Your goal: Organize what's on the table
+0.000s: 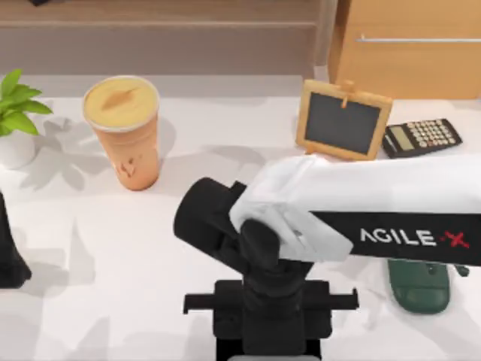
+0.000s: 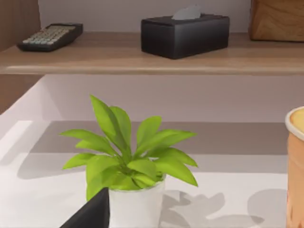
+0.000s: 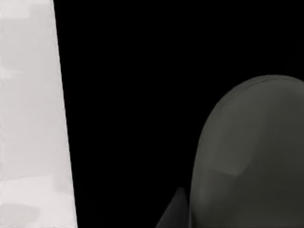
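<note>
progress: early, nothing visibly sorted | table (image 1: 98,263): cup (image 1: 124,131), plant (image 1: 15,113), chalkboard (image 1: 342,119), calculator (image 1: 421,137), green mouse (image 1: 418,284) scattered | right arm (image 1: 361,207) over centre, left parked at left edge | claw state: cannot tell for either

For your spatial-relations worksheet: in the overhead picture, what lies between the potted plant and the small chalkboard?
In the top view, the orange drink cup stands on the table between the potted plant and the chalkboard.
</note>
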Controlling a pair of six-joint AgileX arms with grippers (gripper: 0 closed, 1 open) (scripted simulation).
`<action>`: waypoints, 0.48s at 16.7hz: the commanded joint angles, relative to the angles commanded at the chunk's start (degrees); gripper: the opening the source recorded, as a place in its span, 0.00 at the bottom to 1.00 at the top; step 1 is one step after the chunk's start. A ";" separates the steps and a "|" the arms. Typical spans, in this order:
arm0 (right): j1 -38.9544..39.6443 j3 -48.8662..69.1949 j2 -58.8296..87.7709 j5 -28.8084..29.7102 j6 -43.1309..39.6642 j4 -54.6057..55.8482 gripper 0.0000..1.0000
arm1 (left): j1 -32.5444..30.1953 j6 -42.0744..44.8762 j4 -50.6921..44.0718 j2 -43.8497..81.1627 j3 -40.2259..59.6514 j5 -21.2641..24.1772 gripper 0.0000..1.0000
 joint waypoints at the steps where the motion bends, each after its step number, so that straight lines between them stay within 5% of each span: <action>1: 0.00 0.00 0.00 0.00 0.00 0.00 0.38 | 0.00 0.00 0.00 0.00 0.00 0.00 1.00; 8: 0.00 0.00 0.00 0.00 0.00 0.00 0.90 | 0.00 0.00 0.00 0.00 0.00 0.00 1.00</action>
